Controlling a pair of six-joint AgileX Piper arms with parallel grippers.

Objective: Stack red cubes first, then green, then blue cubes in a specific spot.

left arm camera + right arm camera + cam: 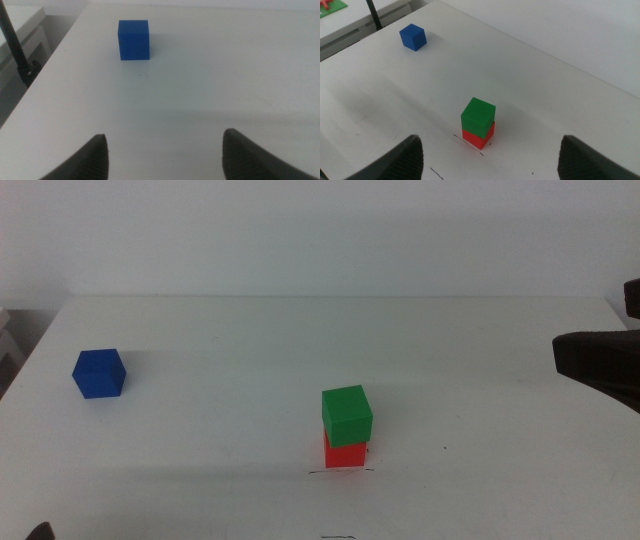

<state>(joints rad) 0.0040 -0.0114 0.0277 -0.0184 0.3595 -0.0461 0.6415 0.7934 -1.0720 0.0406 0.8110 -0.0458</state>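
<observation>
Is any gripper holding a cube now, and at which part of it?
Nothing is held. The left gripper and right gripper are open; the blue cube sits alone.

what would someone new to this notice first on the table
Most striking is the little stack near the table's front centre: the green cube sits on the red cube, turned slightly askew. The blue cube stands alone far off on the left side. The left gripper is open facing it; the right gripper, also open, faces the stack.

Green cube [347, 413] atop red cube [344, 453]; blue cube [99, 373] apart.
</observation>
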